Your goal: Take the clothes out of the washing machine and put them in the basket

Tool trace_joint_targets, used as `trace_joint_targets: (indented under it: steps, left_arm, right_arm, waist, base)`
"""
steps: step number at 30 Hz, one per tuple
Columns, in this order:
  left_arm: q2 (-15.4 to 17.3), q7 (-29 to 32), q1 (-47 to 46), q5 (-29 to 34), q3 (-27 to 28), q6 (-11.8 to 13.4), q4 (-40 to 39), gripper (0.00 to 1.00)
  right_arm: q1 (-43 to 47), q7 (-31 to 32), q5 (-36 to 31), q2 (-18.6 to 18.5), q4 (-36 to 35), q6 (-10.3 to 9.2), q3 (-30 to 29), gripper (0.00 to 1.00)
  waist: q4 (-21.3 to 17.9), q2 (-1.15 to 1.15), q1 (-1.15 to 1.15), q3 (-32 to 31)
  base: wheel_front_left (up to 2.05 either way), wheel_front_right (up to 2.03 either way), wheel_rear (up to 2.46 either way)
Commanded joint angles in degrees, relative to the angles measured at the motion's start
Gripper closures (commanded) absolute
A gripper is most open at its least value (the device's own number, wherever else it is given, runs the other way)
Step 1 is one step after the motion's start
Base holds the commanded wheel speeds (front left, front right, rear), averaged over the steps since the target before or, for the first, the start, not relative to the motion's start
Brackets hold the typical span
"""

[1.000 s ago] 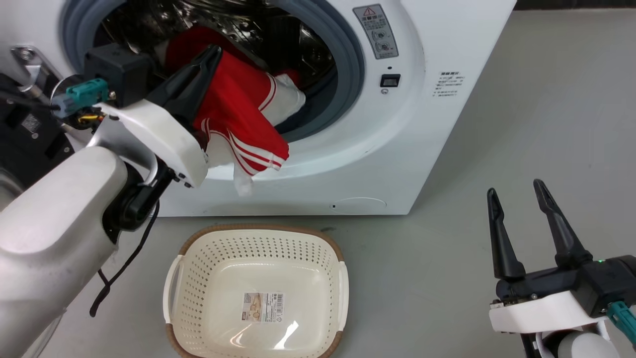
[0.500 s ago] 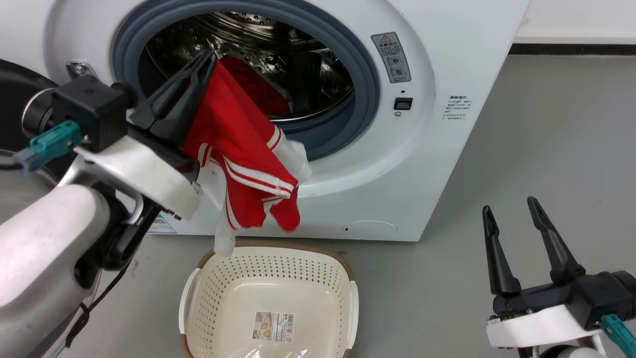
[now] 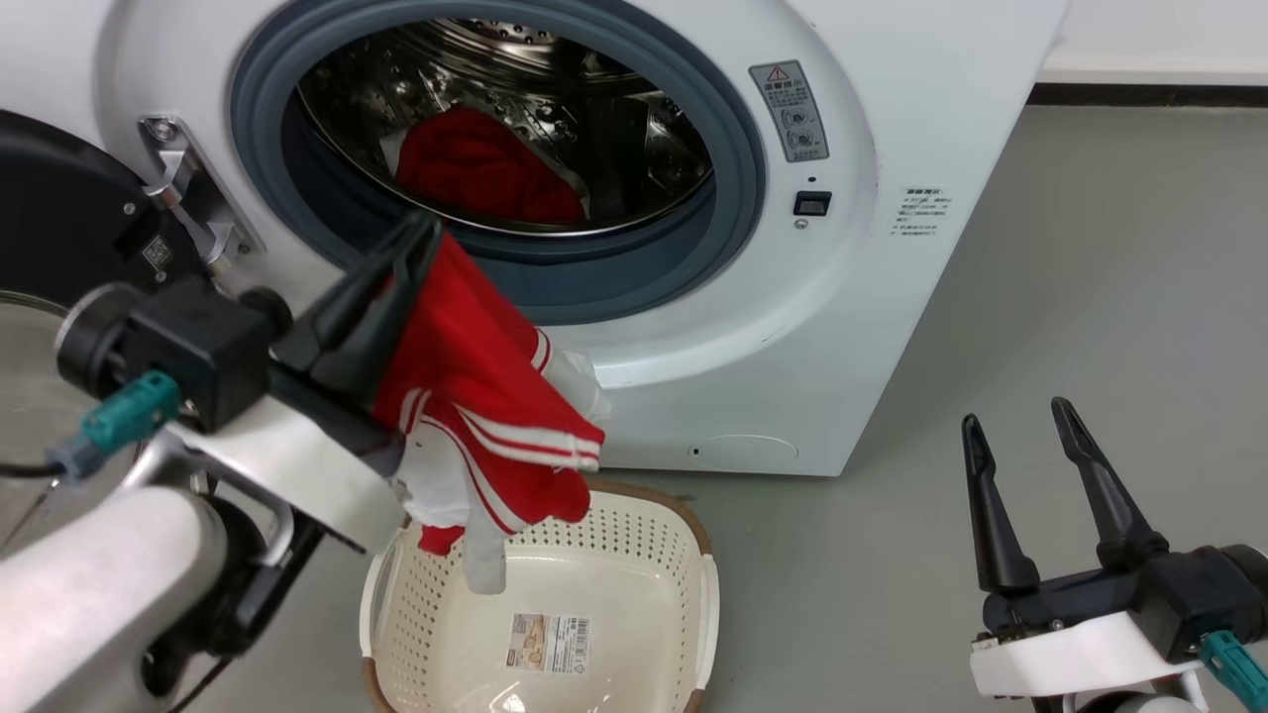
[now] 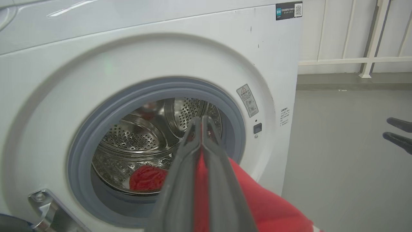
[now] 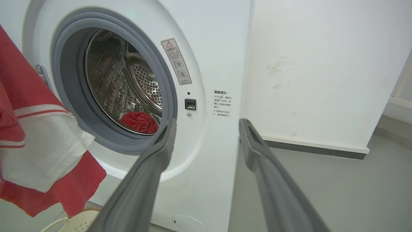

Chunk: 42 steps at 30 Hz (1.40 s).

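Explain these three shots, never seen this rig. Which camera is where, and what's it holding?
This is a wheeled robot with two arms, each ending in two long dark fingers. The wide shot comes from a camera on its head, looking down. The other two come from a camera on each wrist, looking along that arm's fingers.

In front stands a large white front-loading washing machine, its black-rimmed door swung open. On the grey floor before it sits a small cream perforated plastic basket.

The left fingers are shut on a bright red garment with white stripes, which dangles above the basket. A second, red and white garment lies in the shiny steel drum. The right fingers are open and hold nothing, off to the right.
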Motion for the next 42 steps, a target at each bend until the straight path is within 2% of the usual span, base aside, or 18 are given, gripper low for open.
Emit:
trace_joint_targets:
  steps: [1, 9, 15, 19, 29, 36, 42]
  left_arm:
    - [-0.1, -0.3, 1.6, 0.0, -0.5, 0.5, -0.5, 1.0]
    - [-2.0, -2.0, 9.0, -1.7, -4.4, 1.6, 1.1, 1.0]
    - [-6.2, -3.6, 12.4, -3.6, -6.3, -0.7, 8.7, 1.0]
    - [-10.4, -4.0, 12.9, -4.9, -7.6, -3.9, 17.2, 1.0]
    - [-23.3, -4.4, 7.7, -6.7, -9.2, -14.4, 46.3, 1.0]
    - [-31.7, -1.3, 0.0, -5.2, -11.5, -19.9, 65.8, 1.0]
    - [-36.1, 1.3, -5.8, -6.8, -10.6, -23.3, 79.4, 1.0]
  right_arm:
    - [-0.6, -0.1, 0.0, 0.1, -0.1, -0.06, 0.0, 0.0]
    - [-1.8, -0.1, -0.6, 0.1, -0.5, -0.06, -0.1, 0.0]
    - [-3.6, -0.1, -1.3, 0.1, -0.9, -0.06, -0.2, 0.0]
    - [-5.7, -0.1, -1.9, 0.1, -1.6, -0.06, 0.1, 0.0]
    - [-11.4, -0.1, -2.4, 0.1, -3.0, -0.06, 0.3, 0.0]
    - [-15.8, -0.1, -2.5, 0.1, -4.7, -0.06, 0.4, 0.0]
    - [-20.1, -0.1, -0.9, 0.1, -6.7, -0.06, 0.3, 0.0]
  waist:
    - [-0.1, 0.0, 0.0, 0.5]
    - [-0.7, 0.0, 0.0, 3.0]
    - [-1.4, 0.0, 0.0, 6.5]
    - [-2.3, 0.0, 0.0, 10.3]
    - [-5.2, 0.0, 0.0, 21.5]
    - [-6.8, 0.0, 0.0, 30.9]
    - [-9.3, 0.0, 0.0, 38.3]
  base:
    - [0.0, 0.0, 0.0]
    - [0.0, 0.0, 0.0]
    - [0.0, 0.0, 0.0]
    - [0.0, 0.0, 0.0]
    - [0.0, 0.0, 0.0]
    - [0.0, 0.0, 0.0]
    - [0.0, 0.0, 0.0]
